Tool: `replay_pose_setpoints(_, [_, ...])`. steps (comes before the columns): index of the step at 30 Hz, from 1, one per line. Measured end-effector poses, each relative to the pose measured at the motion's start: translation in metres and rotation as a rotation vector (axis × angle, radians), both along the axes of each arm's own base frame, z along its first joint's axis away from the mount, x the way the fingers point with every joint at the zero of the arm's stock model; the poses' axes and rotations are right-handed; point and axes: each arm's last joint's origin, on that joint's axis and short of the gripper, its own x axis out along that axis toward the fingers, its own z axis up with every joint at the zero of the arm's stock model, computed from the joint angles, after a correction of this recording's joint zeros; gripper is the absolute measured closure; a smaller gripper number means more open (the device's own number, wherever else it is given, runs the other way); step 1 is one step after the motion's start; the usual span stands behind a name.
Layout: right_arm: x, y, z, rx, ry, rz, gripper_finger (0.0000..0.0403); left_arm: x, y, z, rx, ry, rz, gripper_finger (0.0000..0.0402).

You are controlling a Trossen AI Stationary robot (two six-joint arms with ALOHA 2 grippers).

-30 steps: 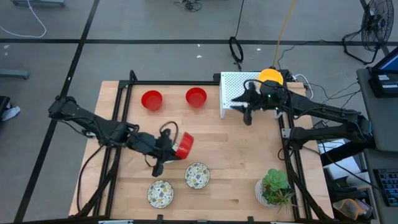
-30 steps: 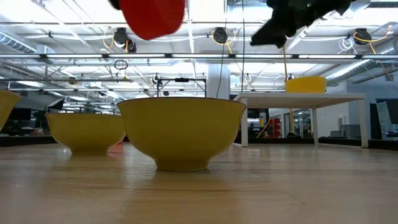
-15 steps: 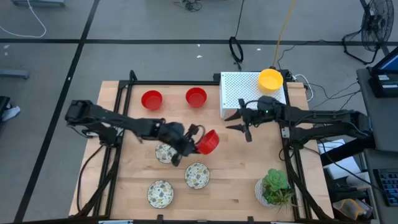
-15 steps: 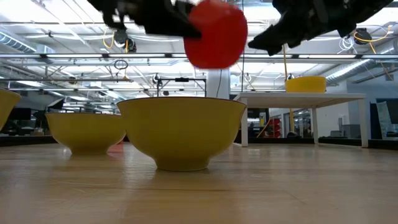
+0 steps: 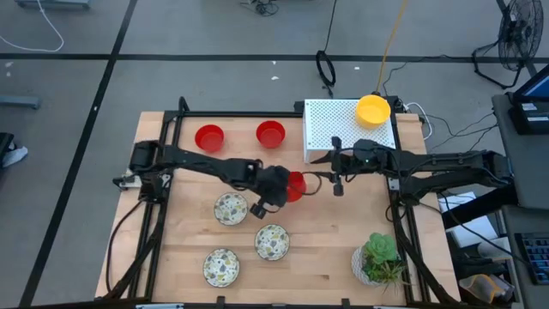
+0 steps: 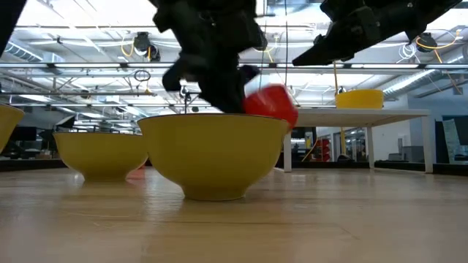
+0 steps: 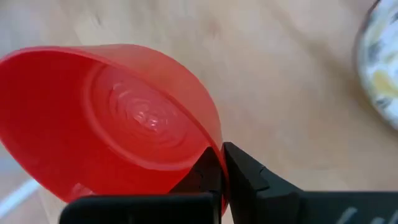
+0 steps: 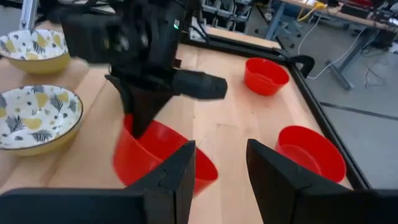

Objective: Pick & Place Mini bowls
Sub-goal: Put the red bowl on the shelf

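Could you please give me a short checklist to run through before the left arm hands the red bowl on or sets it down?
1. Grip on the bowl: the left gripper pinches the rim of the red bowl. Ok.
2. Bowl attitude: it hangs tilted on its side, not level. Not ok for setting down.
3. Right gripper ready to receive: its fingers are apart and empty, close beside the bowl. Ok.
4. Contact between the right gripper and the bowl: none.
5. Table under the bowl: bare wood; the nearest patterned bowl lies off to the side. Ok.
6. Two other red bowls stand apart at the far edge. Ok.
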Motion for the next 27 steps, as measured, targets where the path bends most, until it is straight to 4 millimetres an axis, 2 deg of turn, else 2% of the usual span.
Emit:
replay_pose_setpoints(4, [-0.001,0.000,-0.002,0.005,0.026,-0.001,0.0273,0.007,0.000,-0.015,0.065,0.146,0.027,0.0385])
replay_pose_setpoints(7, [-0.001,0.000,-0.004,0.007,0.039,-0.001,0.0273,0.010,0.000,-0.021,0.085,0.175,0.035,0.0389])
replay_pose_setpoints(11, [-0.001,0.000,-0.003,0.006,0.038,-0.002,0.0273,0.010,0.000,-0.023,0.085,0.183,0.035,0.0394])
replay_pose_setpoints(14, [-0.001,0.000,-0.003,0.006,0.037,-0.002,0.0273,0.011,0.000,-0.023,0.076,0.176,0.053,0.0378])
replay_pose_setpoints(17, [-0.001,0.000,-0.003,0.008,0.037,-0.002,0.0273,0.011,0.000,-0.023,0.051,0.171,0.099,0.0364])
replay_pose_setpoints(27, [-0.002,0.000,-0.004,0.033,0.042,-0.012,0.0273,0.015,-0.001,-0.021,-0.053,0.131,0.275,0.0355])
